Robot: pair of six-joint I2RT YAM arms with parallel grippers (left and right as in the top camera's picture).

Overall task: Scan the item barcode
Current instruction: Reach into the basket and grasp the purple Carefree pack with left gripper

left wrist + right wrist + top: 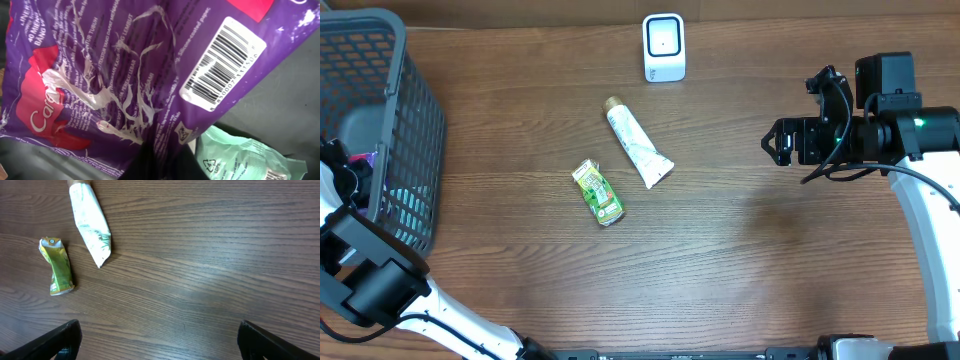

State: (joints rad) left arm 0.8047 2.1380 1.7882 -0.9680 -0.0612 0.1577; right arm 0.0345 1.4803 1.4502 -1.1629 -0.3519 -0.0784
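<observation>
My left pincer (pixel 154 162) was shut on the lower edge of the purple packet (pixel 115 65) inside the basket (pixel 415 130), its barcode (pixel 220 62) facing my wrist, with the scanner (pixel 664 47) well apart to my right.
</observation>
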